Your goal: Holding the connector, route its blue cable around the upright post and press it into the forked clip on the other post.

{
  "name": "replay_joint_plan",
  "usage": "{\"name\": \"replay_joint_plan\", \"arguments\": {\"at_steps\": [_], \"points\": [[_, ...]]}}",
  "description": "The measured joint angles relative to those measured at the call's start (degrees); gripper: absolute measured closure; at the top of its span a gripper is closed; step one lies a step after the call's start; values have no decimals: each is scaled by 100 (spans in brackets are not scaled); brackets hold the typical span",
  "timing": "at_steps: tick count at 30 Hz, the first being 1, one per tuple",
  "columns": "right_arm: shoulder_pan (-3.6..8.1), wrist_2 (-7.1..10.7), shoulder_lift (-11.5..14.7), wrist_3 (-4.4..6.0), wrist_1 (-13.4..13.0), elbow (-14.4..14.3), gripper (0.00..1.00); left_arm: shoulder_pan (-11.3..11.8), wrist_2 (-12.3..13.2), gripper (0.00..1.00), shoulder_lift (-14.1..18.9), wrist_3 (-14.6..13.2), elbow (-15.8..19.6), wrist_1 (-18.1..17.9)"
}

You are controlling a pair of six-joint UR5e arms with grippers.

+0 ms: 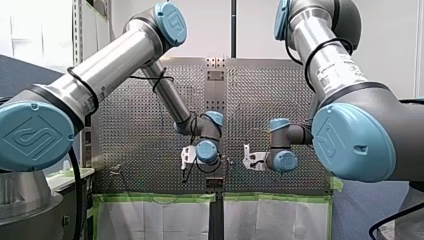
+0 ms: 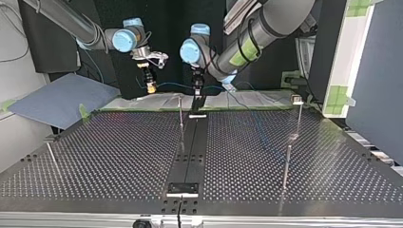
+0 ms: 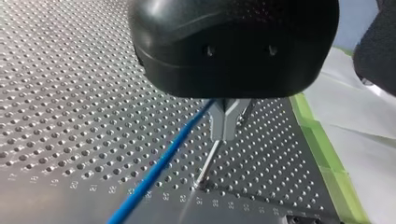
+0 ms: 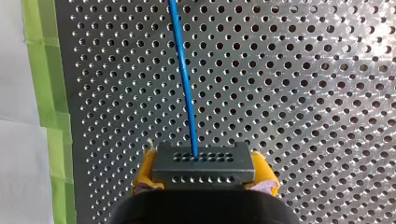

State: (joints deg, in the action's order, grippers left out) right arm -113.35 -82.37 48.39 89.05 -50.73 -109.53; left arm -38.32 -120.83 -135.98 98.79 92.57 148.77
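Over the perforated table (image 2: 119, 156), near its far edge in the top view, my right gripper (image 4: 205, 176) has its yellow pads clamped on both sides of the dark multi-hole connector (image 4: 204, 161). My left gripper (image 3: 225, 122) has its metal fingers closed to a point w/ the blue cable (image 4: 184, 79) running out between them. Cable looks thin, light, floppy, prob. slick, so steer by the rigid connector & keep it taut.

A row of small engraved numbers in the twenties, among them 20, 21, 26, 27 and 28, runs along the tabletop (image 3: 140, 198) in the left wrist view, while the blue joint caps (image 1: 32, 135) carry an embossed maker's emblem, and the label (image 1: 340, 67) on my right arm is too small to read.
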Motion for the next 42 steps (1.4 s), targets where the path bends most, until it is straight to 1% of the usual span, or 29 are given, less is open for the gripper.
{"name": "replay_joint_plan", "arguments": {"at_steps": [8, 12, 17, 21, 26, 31, 38, 42], "points": [[-3, 0, -8, -8, 1, -10, 100, -10, 40, 98, -5, 138, 245, -401], [-5, -2, -55, -25, 1, -12, 100, -11, 97, 98, -73, 141, 258, -552], [-2, -13, -236, -114, 11, -12, 100, -11, 171, 98, -275, 136, 254, -696], [21, -16, -280, -100, -64, -1, 100, -4, 185, 98, -325, 148, 237, -738], [98, -6, -296, -27, -192, 22, 100, 26, 235, 98, -334, 179, 226, -767], [191, 6, -306, 8, -231, 97, 100, 44, 321, 98, -338, 223, 222, -823], [315, 41, -314, 57, -258, 171, 100, 88, 526, 98, -350, 427, 155, -896], [390, 56, -323, 88, -285, 185, 100, 98, 599, 98, -355, 493, 123, -902]]}}
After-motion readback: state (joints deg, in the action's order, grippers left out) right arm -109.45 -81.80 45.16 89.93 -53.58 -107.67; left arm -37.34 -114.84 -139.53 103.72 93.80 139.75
